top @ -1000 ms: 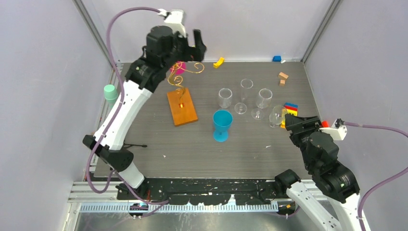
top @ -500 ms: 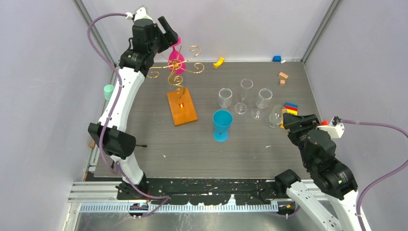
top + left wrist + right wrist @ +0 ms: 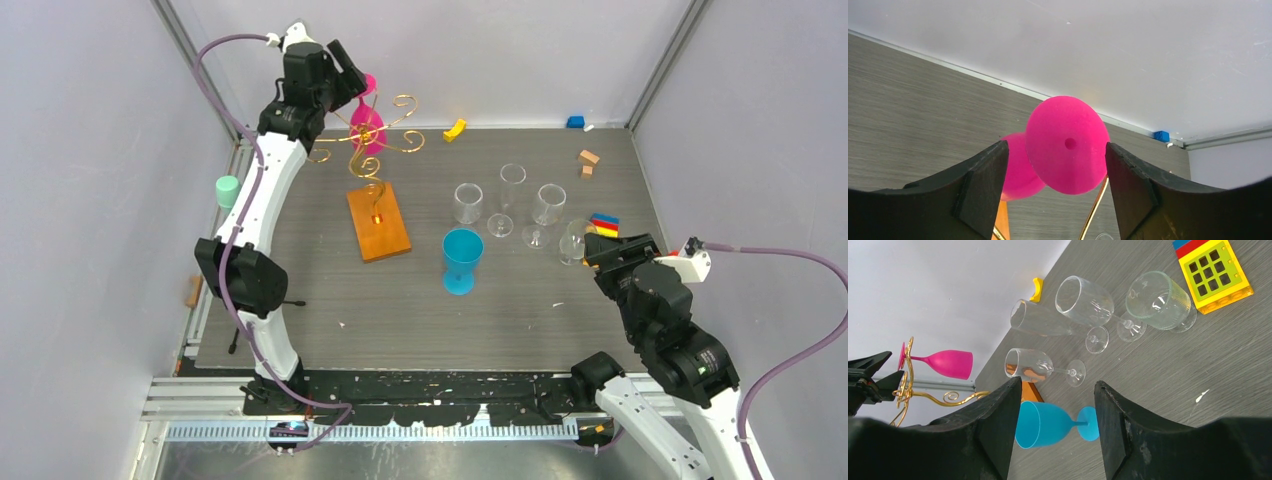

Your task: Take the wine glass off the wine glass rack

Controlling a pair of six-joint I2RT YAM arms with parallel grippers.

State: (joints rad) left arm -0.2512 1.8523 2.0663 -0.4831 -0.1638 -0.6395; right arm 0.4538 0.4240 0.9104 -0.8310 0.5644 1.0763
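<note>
Pink wine glass (image 3: 367,128) hangs upside down on gold wire rack (image 3: 378,228) at far left of tabletop (image 3: 520,310); left jaws apart, either side of its foot, contact unclear; right jaws apart, empty, near clear glasses (image 3: 467,203) on the right

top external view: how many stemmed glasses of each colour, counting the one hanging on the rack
pink glass: 1
blue glass: 1
clear glasses: 4
total: 6
</note>
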